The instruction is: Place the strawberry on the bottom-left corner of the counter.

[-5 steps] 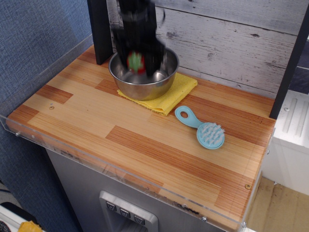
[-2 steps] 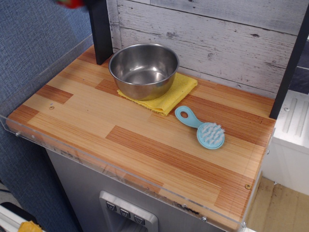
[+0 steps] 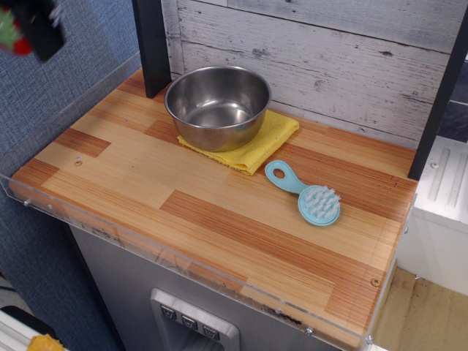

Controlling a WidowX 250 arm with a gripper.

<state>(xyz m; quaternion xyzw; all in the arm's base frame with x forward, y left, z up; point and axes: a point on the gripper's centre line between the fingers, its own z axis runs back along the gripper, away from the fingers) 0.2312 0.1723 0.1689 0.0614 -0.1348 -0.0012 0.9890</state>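
Observation:
The strawberry (image 3: 11, 36) shows as a blurred red and green blob at the top left edge of the view, high above and left of the counter (image 3: 146, 190). My gripper (image 3: 18, 33), a dark blurred shape, is around it and appears shut on it. Most of the gripper is cut off by the frame edge. The counter's bottom-left corner (image 3: 33, 179) lies well below the gripper.
A steel bowl (image 3: 217, 106) stands on a yellow cloth (image 3: 270, 142) at the back of the counter. A light blue brush (image 3: 307, 196) lies to the right. A black post (image 3: 152, 44) stands at the back left. A clear acrylic rim (image 3: 110, 227) edges the counter.
The gripper lifted the strawberry out of the bowl, rose out the top of the view, and has now come back in at the far top left. The bowl is empty.

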